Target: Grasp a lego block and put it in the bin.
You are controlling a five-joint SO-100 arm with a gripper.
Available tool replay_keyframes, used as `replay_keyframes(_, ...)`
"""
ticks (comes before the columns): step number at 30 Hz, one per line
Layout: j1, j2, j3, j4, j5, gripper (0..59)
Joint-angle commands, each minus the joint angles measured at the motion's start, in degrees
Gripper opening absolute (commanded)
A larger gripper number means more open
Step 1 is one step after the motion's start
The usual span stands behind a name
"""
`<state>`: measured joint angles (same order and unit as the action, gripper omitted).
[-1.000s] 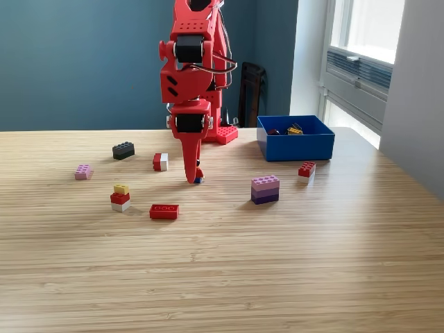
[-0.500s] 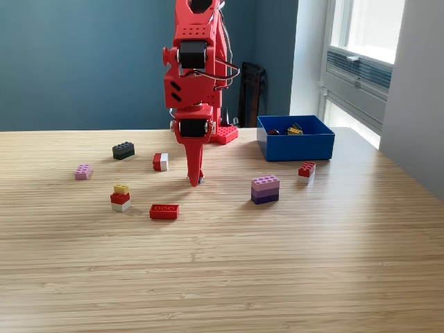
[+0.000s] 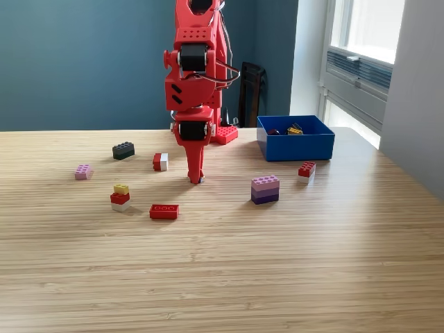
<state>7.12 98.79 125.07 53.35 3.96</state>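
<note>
A small toy figure, mostly hidden, sat at the tip of the red claw (image 3: 196, 178), on or just above the surface; its colour could not be told. The bin (image 3: 295, 147), a blue low-walled open box, stood upright toward the exterior view's right, well apart, with a few small pieces inside.

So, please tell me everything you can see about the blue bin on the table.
The bin is an open-topped rectangular box with low walls, in plain blue, seemingly plastic. It stands upright and flat on the wooden table, at the far side toward the exterior view's right, near the window. Inside lie a few small pieces, yellow, dark and red, too small to identify. A small red and white block lies on the table in front of its right corner, apart from it. The claw is well away, to its left.
</note>
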Motion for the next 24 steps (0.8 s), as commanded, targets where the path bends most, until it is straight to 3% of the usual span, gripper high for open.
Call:
replay_keyframes(1,0.62,2.55,-0.09,0.09,0.53,0.1)
replay_keyframes(9,0.62,2.55,-4.66,2.99,0.53,0.1)
replay_keyframes(13,0.44,2.55,-15.29,11.34,0.88,0.1)
replay_keyframes(20,-4.31,2.55,-40.69,29.09,1.05,0.1)
replay_keyframes(24,-13.18,2.64,-48.08,37.62,2.99,0.1)
